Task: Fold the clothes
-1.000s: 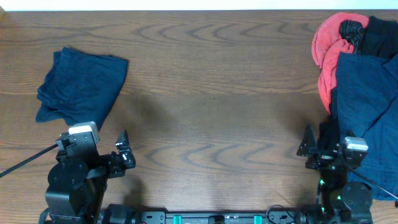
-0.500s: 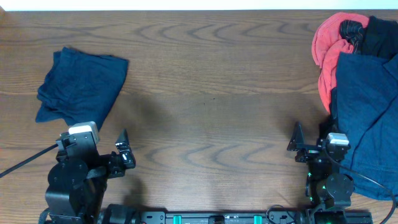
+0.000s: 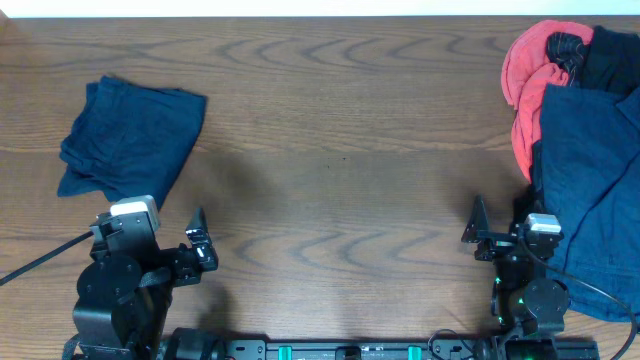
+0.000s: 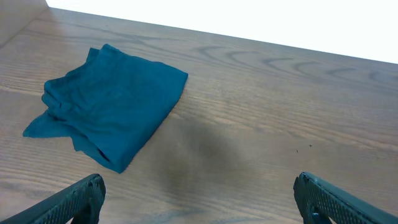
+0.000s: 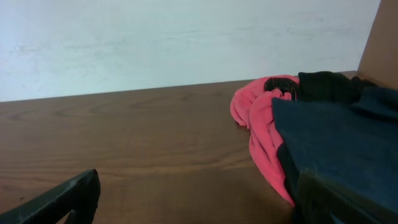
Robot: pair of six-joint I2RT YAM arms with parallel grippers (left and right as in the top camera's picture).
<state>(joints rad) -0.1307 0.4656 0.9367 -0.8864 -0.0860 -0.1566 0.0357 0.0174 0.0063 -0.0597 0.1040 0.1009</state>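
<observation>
Shorts (image 3: 130, 140), navy and folded, lie ahead and to the left of the left pincer (image 3: 200, 240), well apart from it. They look finished.

Left pincer: jaws wide, empty.

Right pincer (image 3: 498, 228): jaws wide, empty.

Just to its right, a navy garment (image 3: 590, 170) tops the unfolded pile. I cannot tell whether the cloth touches the pincer's right finger. Ahead of this pincer and to its right lie a red piece (image 3: 522, 95) and a black piece (image 3: 612, 50).

Judgement: the step in hand is fetching the next garment. The next move calls for the right pincer to close on the navy edge and drag it onto the table (image 3: 340, 200) between the pincers.
</observation>
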